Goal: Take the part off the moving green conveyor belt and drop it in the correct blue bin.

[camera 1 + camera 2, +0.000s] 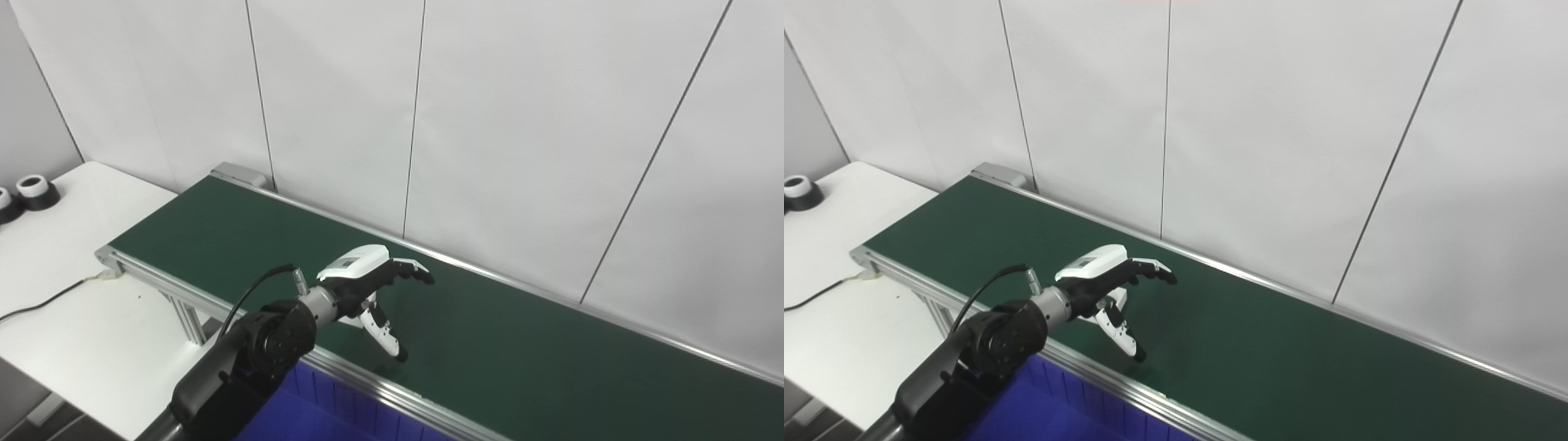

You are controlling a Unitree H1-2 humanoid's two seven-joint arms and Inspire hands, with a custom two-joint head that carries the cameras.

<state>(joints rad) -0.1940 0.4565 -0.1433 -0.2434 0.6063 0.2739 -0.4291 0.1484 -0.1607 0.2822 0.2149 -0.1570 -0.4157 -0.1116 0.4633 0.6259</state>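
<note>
Left eye view: left hand (367, 288) poised over the near half of the green conveyor belt (490, 343), fingers spread apart, thumb pointing down toward the belt, holding nothing. A white part is partly visible on the belt, behind the left hand's thumb. Blue bin (318, 410) sits just near of the belt, under the arm. Right hand out of view.

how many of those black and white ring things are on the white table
2, both at the white table's far left edge: one ring fully visible, another cut off by the frame. More may lie out of view.
</note>
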